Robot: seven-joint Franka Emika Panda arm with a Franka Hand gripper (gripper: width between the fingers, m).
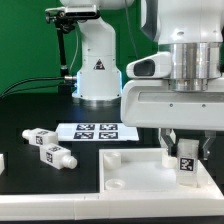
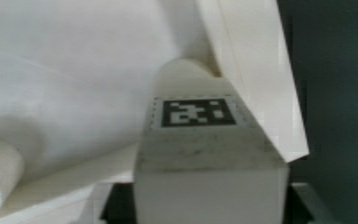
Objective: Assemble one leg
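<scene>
Gripper at about 4 o'clock in the exterior view, hanging low over the large white panel, fingers closed onto a leg that stands upright between them, tag facing the camera. Wrist view confirms: the leg fills the gap between the dark finger pads, tag up front, white panel behind it. Whether the leg's lower end touches the panel or sits just above it — can't tell. Two more legs lie loose on the black table at about 9 o'clock: one further back, one nearer, close together but apart. Marker board sits near centre, just behind the panel's back edge. This robot's own base at 12 o'clock. Handling judgement: leg looks like rigid, light moulded plastic, no give, smooth faces so likely a bit slippery under a sideways load; flat opposite sides are the sensible grab spot, mid-body, leaving the lower end free for insertion. Not fragile, but a tilted grip would probably jam it at the hole. Step in hand seems to be screwing the leg into a corner of the panel.
</scene>
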